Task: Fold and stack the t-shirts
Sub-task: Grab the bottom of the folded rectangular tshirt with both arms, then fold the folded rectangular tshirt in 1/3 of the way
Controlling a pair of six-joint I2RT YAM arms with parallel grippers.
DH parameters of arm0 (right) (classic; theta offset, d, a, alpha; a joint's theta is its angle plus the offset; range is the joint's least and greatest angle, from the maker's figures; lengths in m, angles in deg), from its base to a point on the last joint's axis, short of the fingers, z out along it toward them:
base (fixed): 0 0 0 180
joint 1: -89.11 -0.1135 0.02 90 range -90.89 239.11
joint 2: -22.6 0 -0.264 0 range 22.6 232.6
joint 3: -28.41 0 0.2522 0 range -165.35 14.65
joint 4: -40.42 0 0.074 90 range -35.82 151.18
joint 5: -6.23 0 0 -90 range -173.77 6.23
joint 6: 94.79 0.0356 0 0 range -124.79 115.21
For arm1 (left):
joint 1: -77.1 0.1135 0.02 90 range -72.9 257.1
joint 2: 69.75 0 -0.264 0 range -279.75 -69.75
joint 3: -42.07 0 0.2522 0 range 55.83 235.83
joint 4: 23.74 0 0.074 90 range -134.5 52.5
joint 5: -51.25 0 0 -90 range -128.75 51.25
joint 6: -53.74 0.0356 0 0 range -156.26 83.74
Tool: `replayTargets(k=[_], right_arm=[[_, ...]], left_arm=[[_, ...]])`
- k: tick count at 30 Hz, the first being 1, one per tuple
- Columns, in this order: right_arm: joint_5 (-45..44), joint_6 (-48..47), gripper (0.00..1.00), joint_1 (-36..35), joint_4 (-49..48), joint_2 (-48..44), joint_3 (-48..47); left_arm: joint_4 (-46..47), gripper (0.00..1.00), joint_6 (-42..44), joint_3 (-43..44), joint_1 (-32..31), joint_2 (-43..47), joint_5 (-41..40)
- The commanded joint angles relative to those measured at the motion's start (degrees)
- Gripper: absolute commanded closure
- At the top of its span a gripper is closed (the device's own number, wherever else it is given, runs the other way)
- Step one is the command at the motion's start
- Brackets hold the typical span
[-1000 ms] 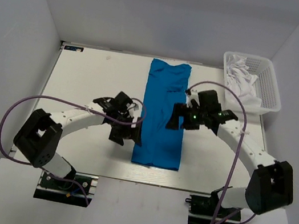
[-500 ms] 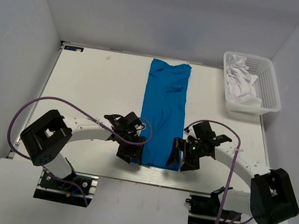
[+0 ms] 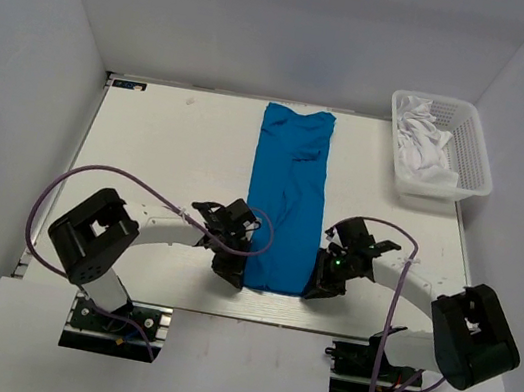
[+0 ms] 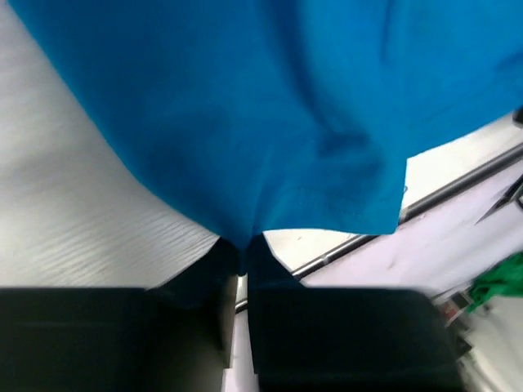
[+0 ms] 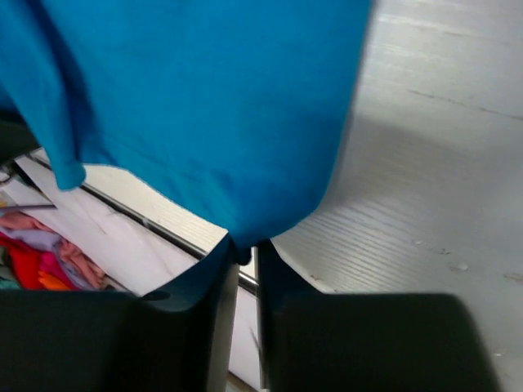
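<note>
- Top external: we see the blue t-shirt (image 3: 287, 195) lying as a long narrow strip down the middle of the table (image 3: 169, 149). The left gripper (image 3: 233, 272) and right gripper (image 3: 315, 285) sit at its near corners, placed, we judge, to carry that end over for a fold.
- Left wrist: here we see its fingers (image 4: 204, 278) pinching the hem corner.
- Right wrist: its fingers (image 5: 278, 273) likewise nip the other corner. The basket (image 3: 471, 162) shows only from above.

Both your arms bend inward, wrists low.
Left gripper (image 3: 232, 274) and right gripper (image 3: 314, 286) each pinch a near corner of the blue t-shirt (image 3: 287, 200).
</note>
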Motion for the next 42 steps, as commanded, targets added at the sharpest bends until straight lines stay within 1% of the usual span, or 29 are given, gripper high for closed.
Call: replayTargets(k=[1,2,3,5,10,13,14,16,17,18,19,20,21,22,23,24,25,26,27,28,31,33,35,37,40,42], right_arm=[[-1.0,0.7,0.84,0.0,-1.9,1.0,0.1],[-1.2,0.5,0.99,0.1,-1.8,1.4,0.0],[-1.4,0.4,1.00,-0.1,-1.7,1.5,-0.1],[-1.1,-0.1,1.00,-0.2,-1.3,1.2,-0.2],[-0.2,-2.4,1.00,0.0,2.4,-1.5,-3.0],[-3.3,-3.6,1.00,0.2,5.8,-1.7,-8.6],[-4.6,-3.6,1.00,0.2,7.2,-1.5,-13.0],[-5.9,-1.6,1.00,1.1,7.8,-0.1,-15.5],[-7.1,-0.9,1.00,1.5,7.0,0.3,-18.9],[-7.6,-0.9,1.00,2.4,6.6,2.2,-19.8],[-8.2,-0.7,1.00,2.9,6.3,3.1,-23.6],[-8.8,-0.9,1.00,3.8,5.9,4.2,-24.9],[-8.7,-1.1,1.00,4.4,5.9,7.6,-26.5],[-8.5,-1.1,1.00,5.2,5.6,8.6,-31.3],[-8.3,-1.5,1.00,7.1,5.5,10.7,-33.1],[-8.7,-1.7,1.00,6.5,4.9,11.5,-34.5],[-9.3,-1.7,1.00,7.4,4.9,13.3,-39.4],[-9.8,-2.3,1.00,8.0,5.2,15.1,-40.9],[-11.1,-2.8,1.00,8.2,6.4,16.1,-42.7],[-11.3,-3.4,1.00,9.4,6.9,19.0,-47.0],[-11.1,-4.1,1.00,10.3,6.0,21.2,-51.4],[-11.2,-3.8,1.00,10.6,4.9,23.3,-53.8],[-12.3,-3.8,1.00,11.1,5.5,26.2,-56.9],[-12.9,-4.2,1.00,11.8,7.1,29.3,-61.0],[-11.9,-4.0,1.00,12.4,6.3,31.4,-63.1],[-11.5,-3.5,1.00,13.1,5.6,33.3,-64.1]], left_arm=[[0.0,0.90,1.8,2.0,-0.3,-1.7,-2.2],[-0.5,1.00,1.8,2.6,-0.3,-2.2,-2.2],[-0.5,1.00,2.4,2.6,-0.3,-2.2,-2.7],[-0.5,1.00,3.0,3.1,-0.9,-2.2,-3.4],[-1.4,1.00,3.0,4.0,-1.4,2.8,-4.6],[-5.0,1.00,3.0,9.3,-1.4,4.7,-8.7],[-6.0,1.00,3.0,12.7,-1.4,4.7,-11.8],[-8.7,1.00,2.4,15.7,0.1,4.7,-16.5],[-8.7,1.00,1.8,18.4,0.8,4.7,-19.0],[-8.7,1.00,1.8,19.8,0.8,4.0,-22.0],[-9.5,1.00,2.7,23.4,0.8,1.9,-25.8],[-10.5,1.00,2.7,25.6,2.3,0.3,-27.2],[-11.5,1.00,2.7,28.0,3.0,-1.4,-28.6],[-13.6,1.00,2.7,32.7,3.6,-4.8,-30.7],[-14.2,1.00,2.1,34.6,4.4,-6.2,-31.3],[-14.2,1.00,2.1,36.0,6.2,-7.4,-31.8],[-13.1,1.00,2.1,38.0,7.2,-8.3,-31.8],[-12.1,1.00,2.7,38.8,8.3,-9.5,-31.8],[-11.5,1.00,2.7,39.6,10.6,-10.1,-31.0],[-11.5,1.00,3.4,41.4,11.7,-10.8,-31.0],[-9.9,1.00,5.6,45.6,14.1,-13.7,-29.6],[-8.0,1.00,6.8,47.1,15.0,-14.9,-27.0],[-5.2,1.00,8.6,48.7,16.1,-16.7,-25.3],[-5.2,1.00,9.1,51.3,16.7,-18.4,-24.4],[-5.2,1.00,9.6,54.7,17.9,-21.5,-24.4],[-3.9,1.00,10.3,55.3,18.4,-22.9,-22.3]])
